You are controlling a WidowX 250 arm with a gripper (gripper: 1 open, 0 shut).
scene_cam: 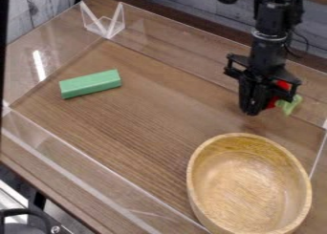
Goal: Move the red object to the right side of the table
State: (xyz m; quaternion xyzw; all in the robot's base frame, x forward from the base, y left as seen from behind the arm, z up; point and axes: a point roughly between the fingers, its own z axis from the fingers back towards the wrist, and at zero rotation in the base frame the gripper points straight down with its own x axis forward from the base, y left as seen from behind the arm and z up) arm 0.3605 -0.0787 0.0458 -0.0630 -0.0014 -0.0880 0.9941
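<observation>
My gripper points straight down over the right part of the table, just beyond the far rim of the wooden bowl. It is shut on the red object, a small strawberry of which only a bit of red shows between the black fingers. Its green leafy cap sticks out on the gripper's right side. The strawberry hangs low, close to the tabletop; whether it touches the wood I cannot tell.
A round light wooden bowl fills the near right corner. A green rectangular block lies at the left. Low clear acrylic walls border the table, with the right wall close beside the gripper.
</observation>
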